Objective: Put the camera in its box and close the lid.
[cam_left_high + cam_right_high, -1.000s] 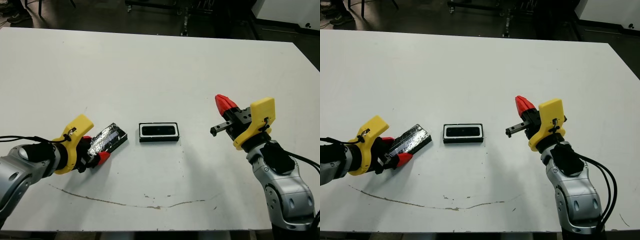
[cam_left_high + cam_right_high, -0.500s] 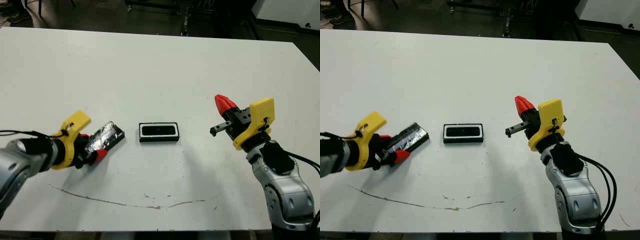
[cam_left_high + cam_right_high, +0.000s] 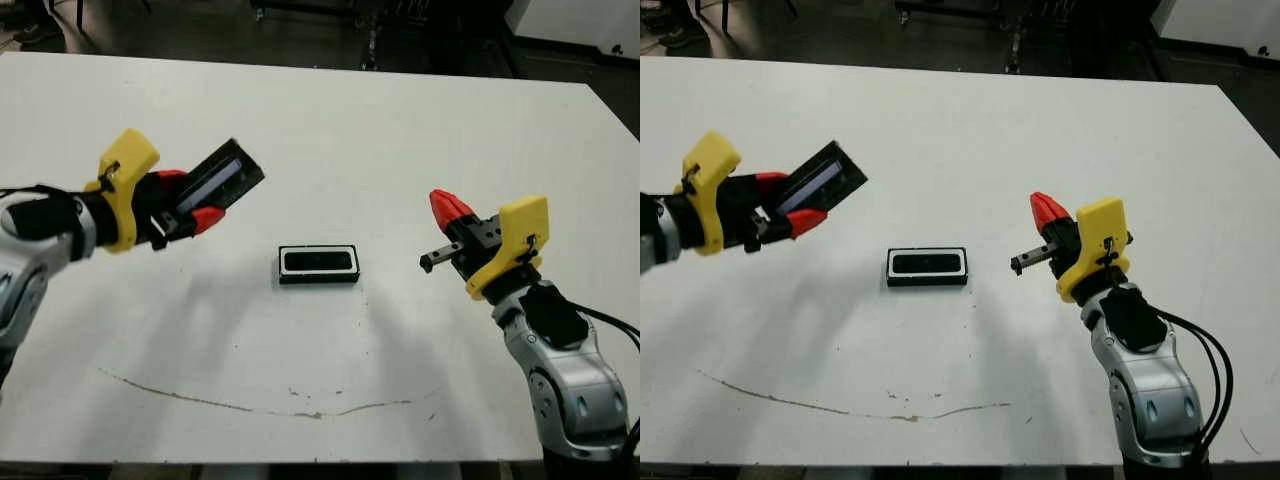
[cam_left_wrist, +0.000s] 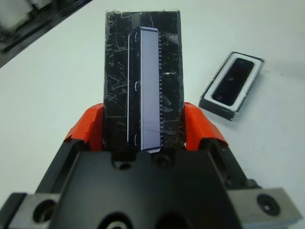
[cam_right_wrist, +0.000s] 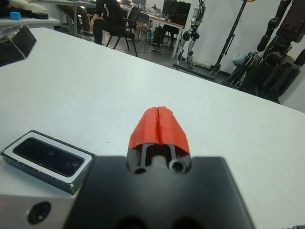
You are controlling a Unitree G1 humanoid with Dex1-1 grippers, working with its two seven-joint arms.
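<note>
Two robot arms with silver-grey jointed shells and black cables running along the forearms. Each wrist carries a yellow plastic bracket above a black metal gripper body. The left gripper [image 3: 190, 205] and right gripper [image 3: 447, 207] each end in two red, wedge-shaped fingertips. Round screw holes mark each black body's face.

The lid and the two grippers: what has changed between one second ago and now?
The left gripper, still shut on the lid, has lifted it off the table and carried it up and away from the robot; it now hangs in the air, tilted. The box with the camera inside has not moved. The right gripper has stayed shut and empty.
</note>
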